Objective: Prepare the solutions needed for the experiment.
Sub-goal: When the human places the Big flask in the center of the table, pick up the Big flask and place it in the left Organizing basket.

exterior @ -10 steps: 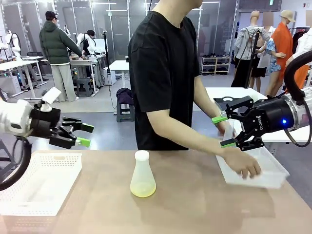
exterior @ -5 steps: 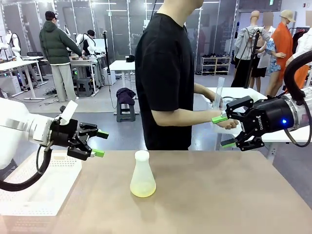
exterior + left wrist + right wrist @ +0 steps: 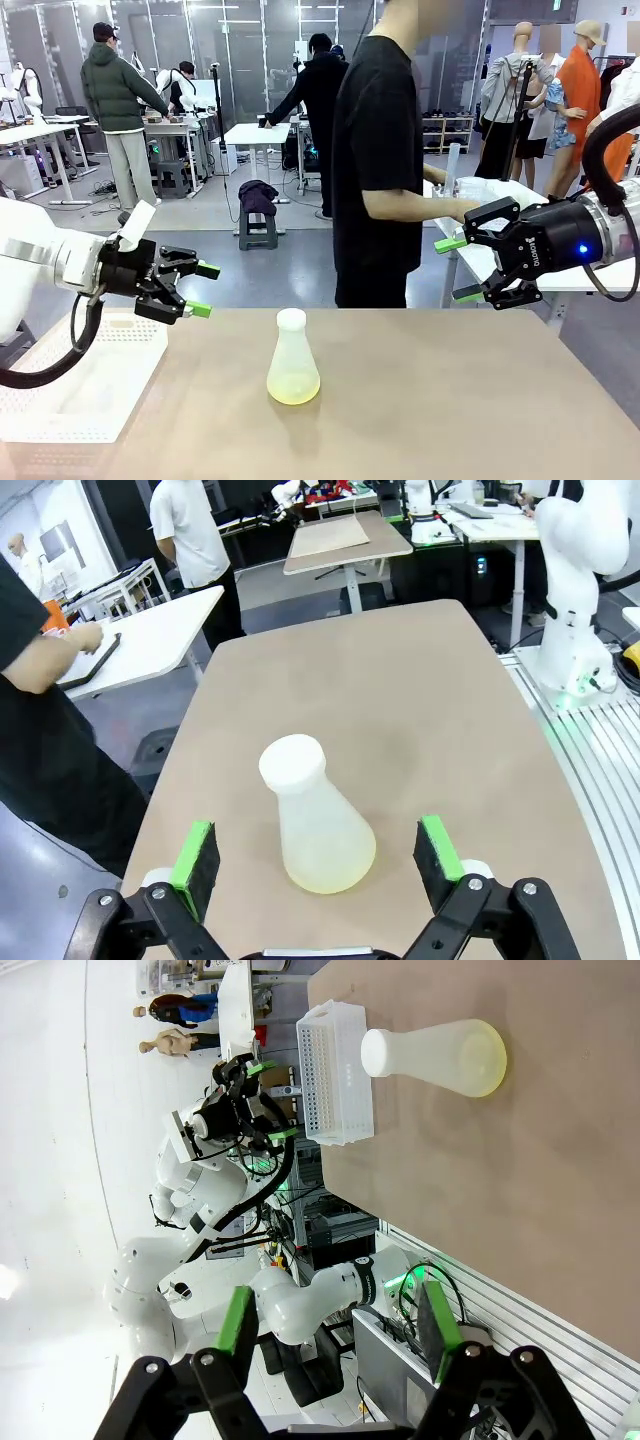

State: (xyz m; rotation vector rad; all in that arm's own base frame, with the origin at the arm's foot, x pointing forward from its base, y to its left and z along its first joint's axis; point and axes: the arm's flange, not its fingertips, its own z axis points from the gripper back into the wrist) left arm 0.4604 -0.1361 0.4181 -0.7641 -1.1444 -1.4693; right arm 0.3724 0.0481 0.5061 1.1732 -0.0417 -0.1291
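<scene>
A: What's on the counter (image 3: 450, 400) right now?

B: A conical flask (image 3: 292, 360) of translucent white plastic, standing upright near the middle of the matte tan top. Wide round base, sloping shoulders, a short neck under a rounded white top.

A: Anything in it?

B: Yes, the solution (image 3: 293, 386): a shallow layer of pale yellow-green clear liquid showing through the wall at the bottom. The rest of the flask looks milky and unfilled.

A: And the left hand (image 3: 196, 290)?

B: Spread wide, nothing between its fingers. Black jointed fingers with bright green pads, hanging above the counter's left part and pointing toward the flask, well apart from it. From the left wrist camera the flask (image 3: 316, 820) sits between the two green pads (image 3: 196, 854), farther along, untouched.

A: The right one?

B: The right hand (image 3: 460, 270) is open too, a little less wide, gripping nothing. It hovers off the counter's far right edge.

A: Other containers?

B: A white plastic basket (image 3: 90, 380) with a perforated lattice wall, lying at the counter's left edge under the left arm. I can't make out anything inside it. From the right wrist camera, turned sideways, its grid side (image 3: 335, 1075) stands just beyond the flask (image 3: 435, 1055).

A: The person?

B: The person in the black T-shirt (image 3: 385, 160) stands at the far side, turned toward a white table behind.
</scene>
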